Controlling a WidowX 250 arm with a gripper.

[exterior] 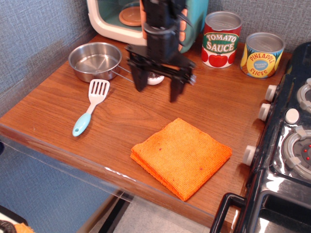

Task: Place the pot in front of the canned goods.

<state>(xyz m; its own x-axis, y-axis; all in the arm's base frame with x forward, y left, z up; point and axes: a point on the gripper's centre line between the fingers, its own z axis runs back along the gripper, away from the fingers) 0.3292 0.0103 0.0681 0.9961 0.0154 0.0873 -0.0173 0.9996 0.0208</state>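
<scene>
- While the pot (95,60) sits at the back left of the wooden tabletop (58,107), its thin wire handle points right toward the gripper (157,87).
- The gripper hangs over the middle of the tabletop, just right of the pot, its jaws spread wide apart with nothing between them.
- A small white object (155,78) shows between the two black fingers (139,77), near the tip of the pot's handle.
- The cans stand at the back right: the tomato sauce can (221,40) to the left, the pineapple can (262,55) beside it, both well apart from the pot.
- A spatula (91,107) with a light blue grip lies in front of the pot.
- A folded orange cloth (181,156) lies near the front edge.
- A toy oven (114,19) stands behind the pot, and a stove (291,141) fills the right side.
</scene>
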